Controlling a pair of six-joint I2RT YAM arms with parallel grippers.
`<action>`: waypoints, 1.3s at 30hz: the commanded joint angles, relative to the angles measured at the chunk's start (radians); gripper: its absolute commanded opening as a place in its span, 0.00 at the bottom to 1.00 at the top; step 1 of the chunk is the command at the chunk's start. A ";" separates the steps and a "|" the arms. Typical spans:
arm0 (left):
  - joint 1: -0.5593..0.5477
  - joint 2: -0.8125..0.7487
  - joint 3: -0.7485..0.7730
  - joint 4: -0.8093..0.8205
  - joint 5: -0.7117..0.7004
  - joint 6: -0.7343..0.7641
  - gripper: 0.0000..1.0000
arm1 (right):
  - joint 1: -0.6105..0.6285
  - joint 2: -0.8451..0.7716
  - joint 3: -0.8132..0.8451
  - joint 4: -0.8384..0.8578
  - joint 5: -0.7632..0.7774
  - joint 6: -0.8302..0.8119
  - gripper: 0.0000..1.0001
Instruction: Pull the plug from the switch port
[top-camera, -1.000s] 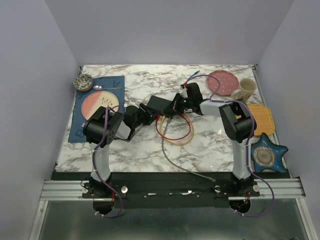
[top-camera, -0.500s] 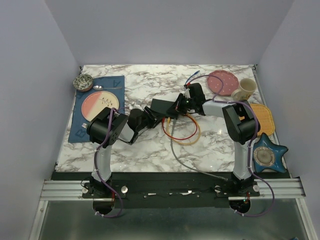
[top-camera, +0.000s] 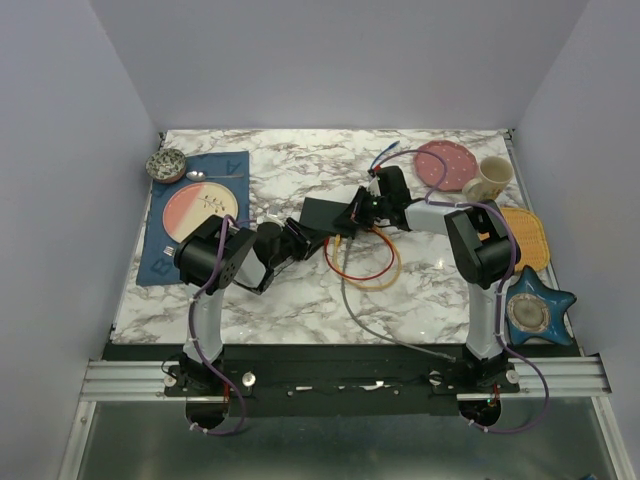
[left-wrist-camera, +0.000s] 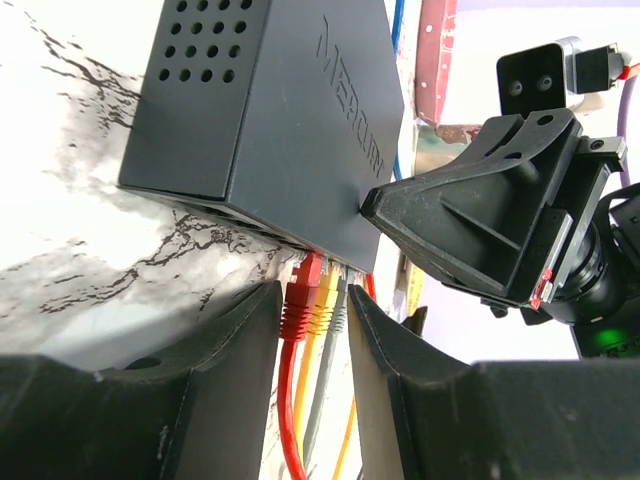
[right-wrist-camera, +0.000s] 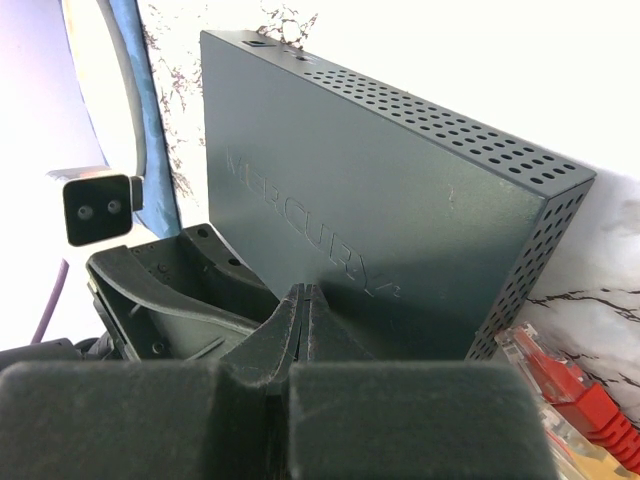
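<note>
Mid-table, the flat matte-black switch box (top-camera: 325, 212) is braced by the closed right gripper (right-wrist-camera: 305, 310), its red plug (left-wrist-camera: 302, 288) straddled by the narrowly parted left gripper (left-wrist-camera: 312, 310), and could be dragged along if the plug sticks.

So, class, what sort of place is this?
Probably a robot test cell: plain walls box in a marble-patterned tabletop, two arms bolt to an aluminium rail, and a pink plate sits near a network switch.
</note>
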 joint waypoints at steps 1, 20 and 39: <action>0.001 0.056 -0.003 -0.083 0.006 -0.004 0.47 | -0.009 0.024 -0.012 -0.039 0.016 -0.018 0.01; 0.001 0.007 0.067 -0.306 -0.023 -0.010 0.42 | -0.007 0.047 -0.019 -0.026 0.005 -0.007 0.01; 0.003 0.030 0.043 -0.261 -0.012 -0.030 0.10 | -0.006 0.021 -0.055 -0.006 0.016 -0.007 0.01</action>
